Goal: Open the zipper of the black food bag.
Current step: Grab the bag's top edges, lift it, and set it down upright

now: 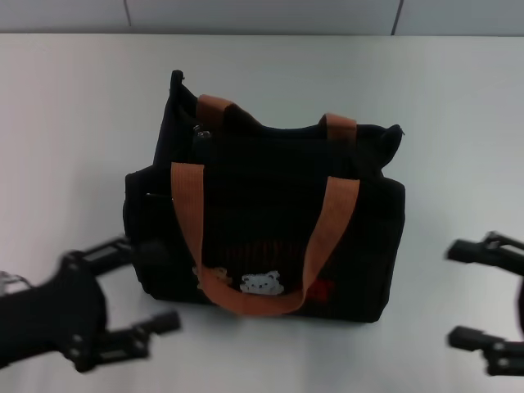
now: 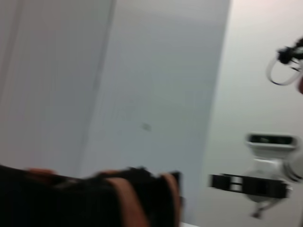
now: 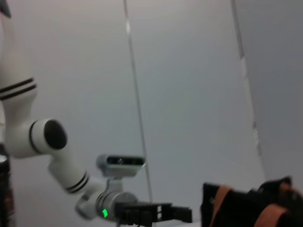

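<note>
The black food bag (image 1: 270,213) stands upright in the middle of the white table, its two orange-brown handles (image 1: 187,221) draped over front and back. Along the top rim runs the zipper (image 1: 282,131), with a small greyish pull (image 1: 200,133) near the bag's left end. My left gripper (image 1: 146,286) is open, low beside the bag's front left corner, and does not touch it. My right gripper (image 1: 460,293) is open too, off the bag's right side. A strip of the bag (image 2: 71,203) shows in the left wrist view, and a corner of the bag (image 3: 246,208) in the right wrist view.
The white table (image 1: 74,123) stretches all around the bag, with a grey wall (image 1: 262,15) behind its far edge. The right arm (image 2: 255,182) appears in the left wrist view, and the left arm (image 3: 118,198) in the right wrist view.
</note>
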